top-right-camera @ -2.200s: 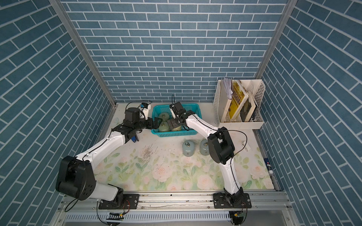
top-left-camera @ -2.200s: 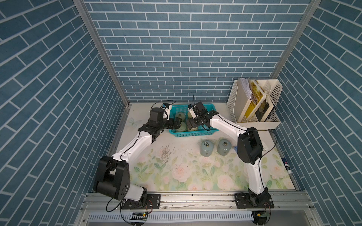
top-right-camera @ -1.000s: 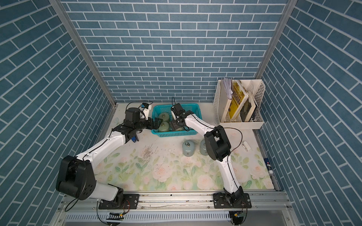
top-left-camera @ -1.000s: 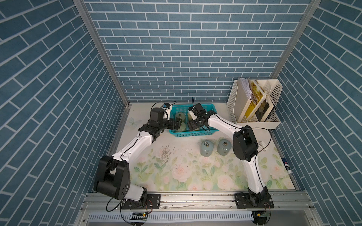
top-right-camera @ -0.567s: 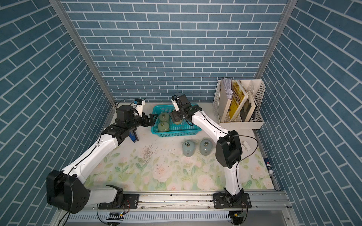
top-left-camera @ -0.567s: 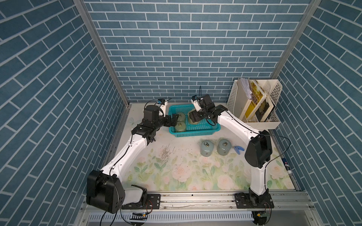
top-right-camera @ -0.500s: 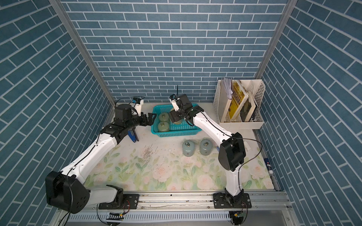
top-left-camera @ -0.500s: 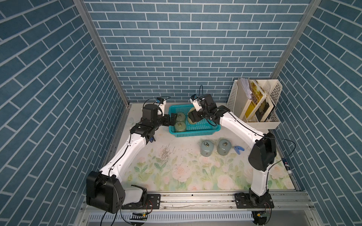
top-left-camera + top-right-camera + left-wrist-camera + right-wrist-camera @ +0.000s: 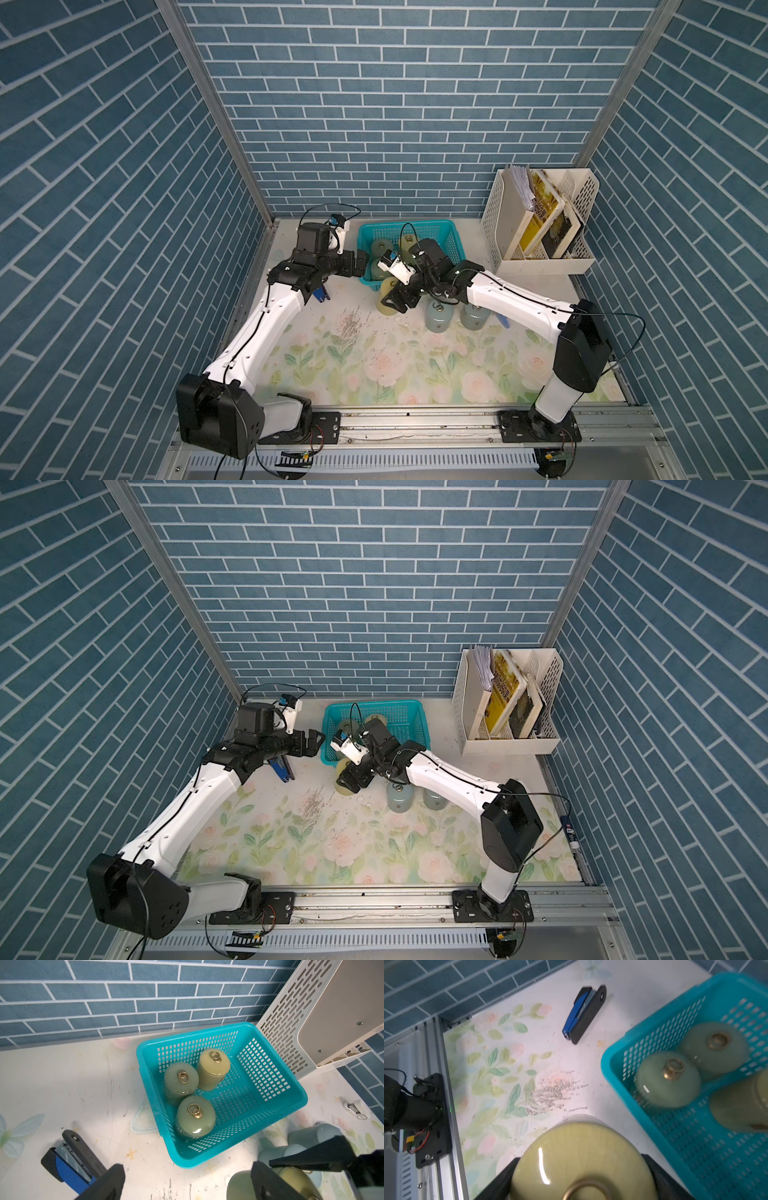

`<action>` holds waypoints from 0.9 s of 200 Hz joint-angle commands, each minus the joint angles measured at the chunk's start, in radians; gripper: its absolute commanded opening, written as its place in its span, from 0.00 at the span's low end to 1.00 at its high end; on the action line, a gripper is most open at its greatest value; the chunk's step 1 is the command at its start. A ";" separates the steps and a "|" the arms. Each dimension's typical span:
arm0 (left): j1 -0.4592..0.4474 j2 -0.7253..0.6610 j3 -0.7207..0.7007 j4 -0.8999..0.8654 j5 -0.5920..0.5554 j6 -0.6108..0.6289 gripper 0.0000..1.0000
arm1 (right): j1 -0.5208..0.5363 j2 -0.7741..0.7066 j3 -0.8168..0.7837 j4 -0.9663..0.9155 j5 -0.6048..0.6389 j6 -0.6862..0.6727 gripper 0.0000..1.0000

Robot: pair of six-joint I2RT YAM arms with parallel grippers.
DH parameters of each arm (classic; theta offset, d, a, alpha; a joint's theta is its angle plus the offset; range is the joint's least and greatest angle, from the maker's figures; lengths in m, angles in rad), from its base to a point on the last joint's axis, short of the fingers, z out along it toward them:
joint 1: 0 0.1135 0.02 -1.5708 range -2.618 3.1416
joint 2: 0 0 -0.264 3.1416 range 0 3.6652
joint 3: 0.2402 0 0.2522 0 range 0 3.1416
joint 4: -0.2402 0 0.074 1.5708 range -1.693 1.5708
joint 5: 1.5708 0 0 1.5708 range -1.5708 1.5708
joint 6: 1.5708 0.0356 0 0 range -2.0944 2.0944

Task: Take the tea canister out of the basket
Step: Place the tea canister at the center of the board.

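2 white arms (image 9: 266,328), black joints (image 9: 579,357), black cables (image 9: 332,204)

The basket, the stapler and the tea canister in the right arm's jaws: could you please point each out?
basket (image 9: 264,1072), left wrist view, perforated side wall.
stapler (image 9: 584,1013), right wrist view, black body.
tea canister (image 9: 579,1157), right wrist view, glossy lid top.
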 commanded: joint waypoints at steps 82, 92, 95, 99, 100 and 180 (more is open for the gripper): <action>0.000 -0.080 -0.276 0.255 0.018 -0.109 1.00 | 0.055 0.038 -0.091 0.232 0.196 0.104 0.00; -0.005 -0.079 -0.283 0.270 0.013 -0.117 1.00 | 0.054 0.044 -0.093 0.240 0.207 0.111 0.00; -0.007 -0.080 -0.285 0.273 0.008 -0.119 1.00 | 0.055 0.047 -0.091 0.241 0.209 0.112 0.00; -0.010 -0.080 -0.288 0.277 0.002 -0.121 1.00 | 0.056 0.051 -0.090 0.241 0.209 0.113 0.00; -0.011 -0.080 -0.289 0.278 -0.002 -0.121 1.00 | 0.056 0.052 -0.091 0.241 0.209 0.113 0.00; -0.043 -0.078 -0.289 0.281 -0.082 -0.124 1.00 | 0.055 0.127 -0.053 0.216 0.209 0.122 0.00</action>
